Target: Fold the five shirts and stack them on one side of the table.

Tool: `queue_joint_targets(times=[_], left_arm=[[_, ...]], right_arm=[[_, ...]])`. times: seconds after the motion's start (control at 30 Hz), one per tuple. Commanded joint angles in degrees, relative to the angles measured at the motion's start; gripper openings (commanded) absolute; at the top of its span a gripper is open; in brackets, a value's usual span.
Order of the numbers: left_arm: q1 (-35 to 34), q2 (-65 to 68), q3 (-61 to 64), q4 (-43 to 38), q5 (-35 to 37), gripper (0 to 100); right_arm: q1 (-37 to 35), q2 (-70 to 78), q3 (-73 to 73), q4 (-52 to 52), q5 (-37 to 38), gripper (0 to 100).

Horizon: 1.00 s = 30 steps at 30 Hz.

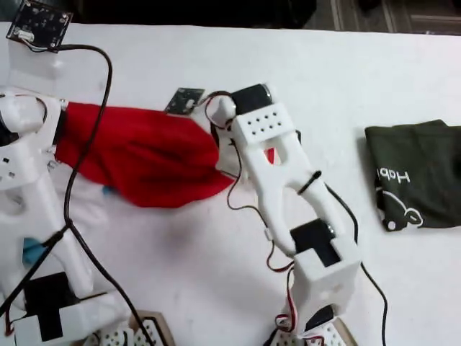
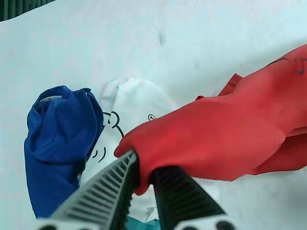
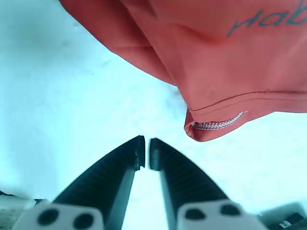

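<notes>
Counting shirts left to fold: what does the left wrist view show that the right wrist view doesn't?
Left wrist view, not the right: a blue shirt and a white shirt side by side, and the left jaws clamped on the red shirt. Right wrist view, not the left: the right jaws shut, holding nothing. Both: the red shirt and the table.

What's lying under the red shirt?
A white shirt lies under the red shirt, beside a blue shirt. The red cloth covers the rest of it.
</notes>
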Motion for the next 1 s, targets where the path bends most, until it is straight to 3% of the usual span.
queue_joint_targets(times=[0.0,0.13,0.6,0.7,0.83,0.97], left_arm=[[0.22,-2.51,-0.79,-0.35,0.26,2],[0.22,-2.51,-0.79,-0.35,0.26,2],[0.22,-2.51,-0.53,-0.18,0.35,2],[0.22,-2.42,-0.35,-0.18,0.35,2],[0.22,-2.42,-0.53,-0.09,0.35,2],[0.04,-2.51,-0.79,0.09,0.35,2]], right_arm=[[-0.4,-3.03,0.44,-3.3,-1.76,21.3],[-1.54,-2.86,4.48,-9.8,-2.11,41.3],[-3.12,6.02,9.67,-27.38,0.35,38.9],[-2.86,9.01,9.58,-29.76,0.35,28.8],[-2.07,9.89,9.49,-30.99,0.44,3.7],[-1.19,4.7,9.58,-26.68,0.7,1.9]])
